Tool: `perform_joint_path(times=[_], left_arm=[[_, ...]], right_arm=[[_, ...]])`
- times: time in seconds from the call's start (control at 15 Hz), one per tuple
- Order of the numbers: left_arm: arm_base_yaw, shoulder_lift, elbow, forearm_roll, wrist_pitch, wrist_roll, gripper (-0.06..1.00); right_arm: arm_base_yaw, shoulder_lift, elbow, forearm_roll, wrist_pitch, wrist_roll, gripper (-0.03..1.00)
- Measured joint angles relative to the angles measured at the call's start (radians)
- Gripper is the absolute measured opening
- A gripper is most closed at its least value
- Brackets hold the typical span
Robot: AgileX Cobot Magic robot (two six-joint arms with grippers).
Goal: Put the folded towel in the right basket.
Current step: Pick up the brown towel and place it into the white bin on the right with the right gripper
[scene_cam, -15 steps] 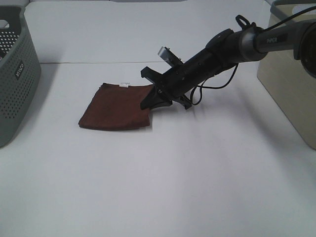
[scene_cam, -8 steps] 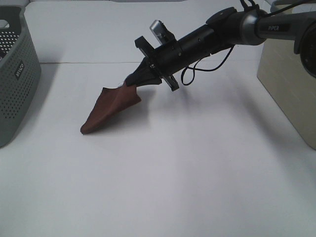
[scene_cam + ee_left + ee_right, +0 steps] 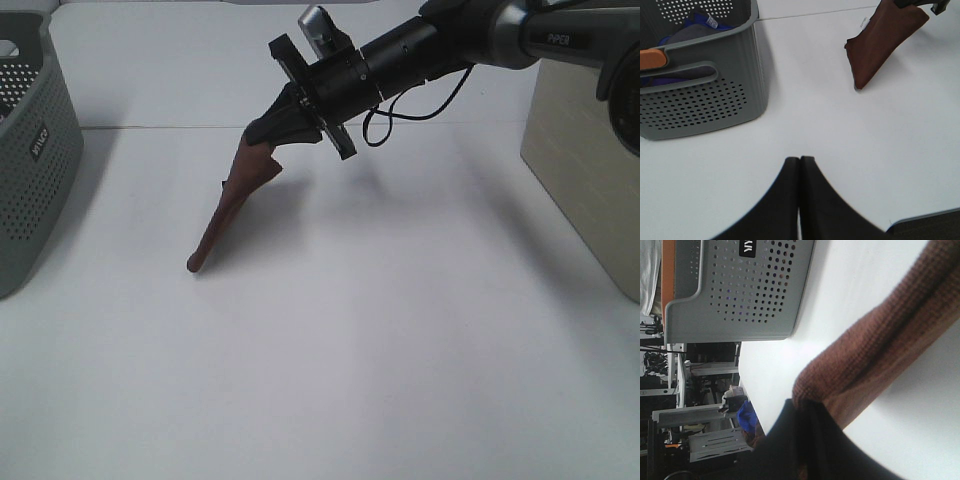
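A white counter [image 3: 400,350] fills the high view, with the right basket [image 3: 585,170], beige and solid-walled, standing at the 3 o'clock edge and a grey perforated basket [image 3: 30,170] at the 9 o'clock edge, the two well apart. The grey basket holds blue fabric [image 3: 705,22], seen in the left wrist view. The right arm [image 3: 470,40] reaches in from 1 o'clock across the middle of the counter toward 11 o'clock. There the folded towel [image 3: 235,195], dark reddish-brown, hangs from the right end effector [image 3: 262,132], draped downward toward 7 o'clock, far from the right basket and between the two baskets. Its lowest corner sits at or just above the counter; which cannot be told. The right end effector is clamped tight on the towel's upper edge, the ribbed cloth pinched between its black fingers [image 3: 790,440] in the right wrist view. The left end effector [image 3: 800,165] hovers over bare counter near the grey basket, its jaws pressed together and gripping nothing. A small white tag [image 3: 863,21] shows at the towel's edge.
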Motion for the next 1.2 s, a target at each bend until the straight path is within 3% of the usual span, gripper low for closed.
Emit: perform_joint_path(times=[0.33,0.6,0.93,1.2], left_arm=[[0.000,0.000,0.000,0.000,0.000,0.000,0.00],[0.000,0.000,0.000,0.000,0.000,0.000,0.00],[0.000,0.000,0.000,0.000,0.000,0.000,0.00],[0.000,0.000,0.000,0.000,0.000,0.000,0.00]], right_arm=[[-0.004,-0.041,-0.085,-0.008,0.026,0.052,0.02],[-0.083,-0.101,-0.140,-0.015,0.031,0.129,0.02],[-0.271,-0.205,-0.144,-0.029,0.031,0.163,0.02],[-0.448,-0.267,-0.145,0.017,0.032,0.177,0.02]])
